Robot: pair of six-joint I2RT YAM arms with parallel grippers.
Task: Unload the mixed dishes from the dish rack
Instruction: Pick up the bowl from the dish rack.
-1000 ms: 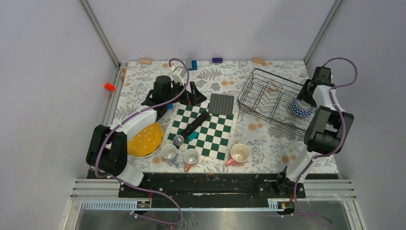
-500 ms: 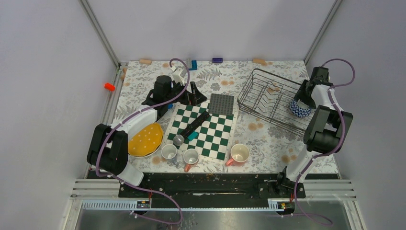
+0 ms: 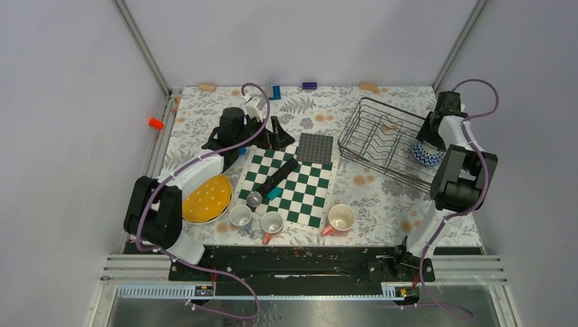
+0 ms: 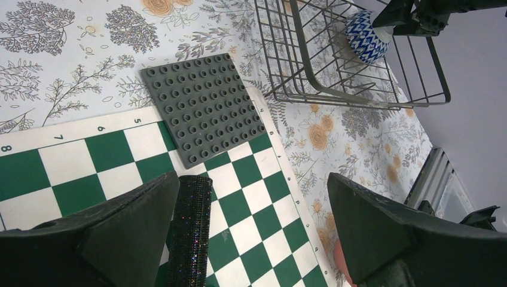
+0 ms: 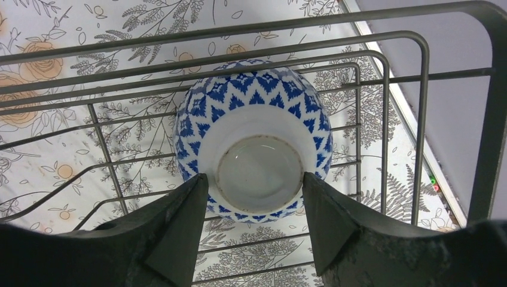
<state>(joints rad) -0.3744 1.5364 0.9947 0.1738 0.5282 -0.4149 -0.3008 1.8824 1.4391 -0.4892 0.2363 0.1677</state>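
Note:
A blue-and-white patterned bowl (image 5: 257,101) lies upside down in the right end of the black wire dish rack (image 3: 351,129). My right gripper (image 5: 254,176) reaches into the rack, its fingertips (image 5: 200,182) pressing the bowl's sloping sides next to the foot ring. In the top view the bowl (image 3: 426,155) sits under that gripper (image 3: 431,139). On the table stand a yellow plate (image 3: 206,198) and three mugs (image 3: 240,216), (image 3: 272,223), (image 3: 340,219). My left gripper (image 4: 254,179) hovers wide open over the chessboard, holding nothing.
The green-and-white chessboard (image 3: 293,180) carries a black glittery stick (image 4: 190,227), which lies beside my left finger. A dark grey studded plate (image 4: 203,104) rests at the board's far corner. Small coloured blocks (image 3: 309,85) lie along the far edge.
The right wrist has swung slightly back and left, and the bowl has shifted a little with it. The left arm has not moved.

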